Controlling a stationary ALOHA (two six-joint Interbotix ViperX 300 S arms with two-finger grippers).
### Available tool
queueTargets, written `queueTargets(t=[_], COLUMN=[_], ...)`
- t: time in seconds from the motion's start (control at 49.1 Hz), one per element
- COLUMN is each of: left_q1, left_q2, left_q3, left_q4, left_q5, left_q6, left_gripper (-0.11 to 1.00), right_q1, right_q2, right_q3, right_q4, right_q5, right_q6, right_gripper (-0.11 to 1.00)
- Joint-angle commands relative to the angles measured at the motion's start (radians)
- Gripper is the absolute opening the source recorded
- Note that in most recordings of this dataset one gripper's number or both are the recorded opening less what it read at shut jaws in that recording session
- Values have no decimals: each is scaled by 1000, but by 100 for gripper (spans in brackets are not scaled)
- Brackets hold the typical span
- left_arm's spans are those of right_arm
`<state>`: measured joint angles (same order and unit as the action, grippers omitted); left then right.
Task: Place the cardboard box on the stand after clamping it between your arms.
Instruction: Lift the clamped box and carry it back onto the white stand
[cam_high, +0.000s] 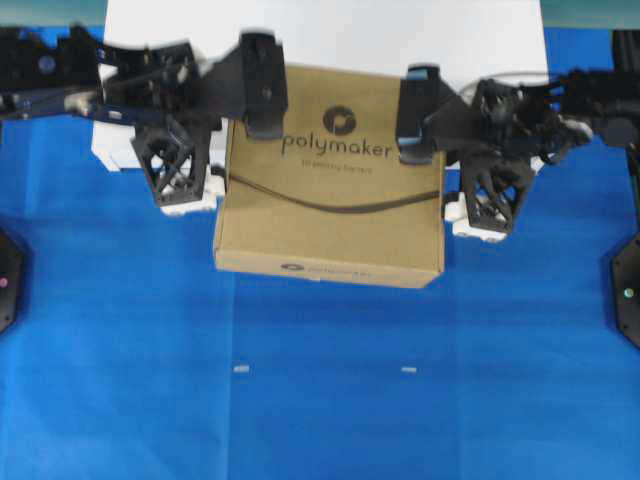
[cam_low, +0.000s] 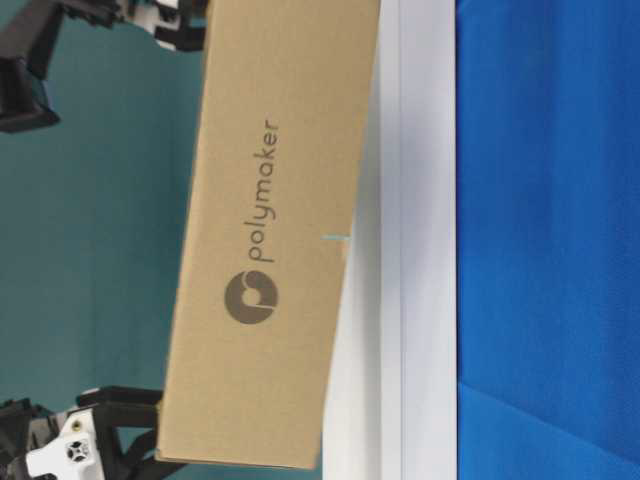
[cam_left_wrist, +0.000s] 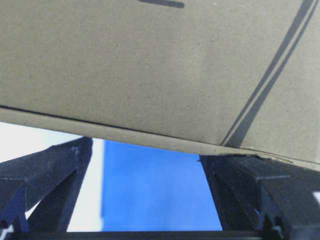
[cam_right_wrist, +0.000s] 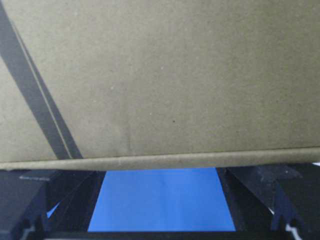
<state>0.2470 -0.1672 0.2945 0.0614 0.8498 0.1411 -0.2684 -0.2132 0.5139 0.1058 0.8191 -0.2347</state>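
So we've got the cardboard box (cam_high: 330, 180) squeezed between our two arms right now, one on each side. From overhead, the left gripper (cam_high: 215, 150) sits against the box's left edge and the right gripper (cam_high: 455, 165) against its right edge. Both have their jaws spread wide, not pinching anything. One finger (cam_high: 262, 85) of the left gripper lies over the box's top face near the far left corner, while the other truss-like finger (cam_high: 178, 170) hangs off to the side. Same story on the right: one finger (cam_high: 418, 115) lies over the top near the far right corner and the other (cam_high: 497, 195) stands beside the box.

Where the box is: its far part overlaps the white stand (cam_high: 330, 35), and its near part sticks out over the blue table cover (cam_high: 320, 400). In the table-level view the box (cam_low: 270, 240) is tilted against the stand (cam_low: 420, 240), and whether it actually rests on the stand or is held off it, we can't tell from here.

Both wrist views are mostly filled with brown cardboard. In the left one the box (cam_left_wrist: 150, 65) has its dark curved line running across, with both fingers poking under its edge. The right one shows the box (cam_right_wrist: 175, 75) the same way, blue cover between the fingers.
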Motion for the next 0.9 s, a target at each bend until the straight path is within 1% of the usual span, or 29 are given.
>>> queueTargets(t=[0.0,0.081,0.163,0.285,0.407,0.509,0.57,0.692,0.814,0.876], left_q1=[-12,-3,5,23,63,87,107,133,146,155], left_q2=[23,43,60,77,83,94,100,120,138,150], left_q3=[-118,-126,-121,-126,-140,-158,-170,-202,-230,-241], left_q4=[-12,-12,-12,-12,-12,-12,-12,-12,-12,-12], left_q5=[-64,-61,-60,-64,-66,-66,-66,-66,-67,-67], left_q6=[-2,21,43,71,106,126,129,138,181,196], left_gripper=[84,84,84,84,84,84,84,84,84,84], right_q1=[-9,-20,-34,-48,-74,-98,-115,-150,-198,-222], right_q2=[9,20,28,35,41,48,54,75,103,118], right_q3=[-181,-202,-216,-222,-232,-245,-253,-268,-285,-305], right_q4=[94,133,156,164,170,195,224,284,359,387], right_q5=[-130,-132,-135,-138,-143,-152,-158,-147,-140,-138], right_q6=[-38,-95,-118,-126,-138,-167,-201,-291,-376,-416], right_gripper=[98,98,98,98,98,98,98,98,98,98])
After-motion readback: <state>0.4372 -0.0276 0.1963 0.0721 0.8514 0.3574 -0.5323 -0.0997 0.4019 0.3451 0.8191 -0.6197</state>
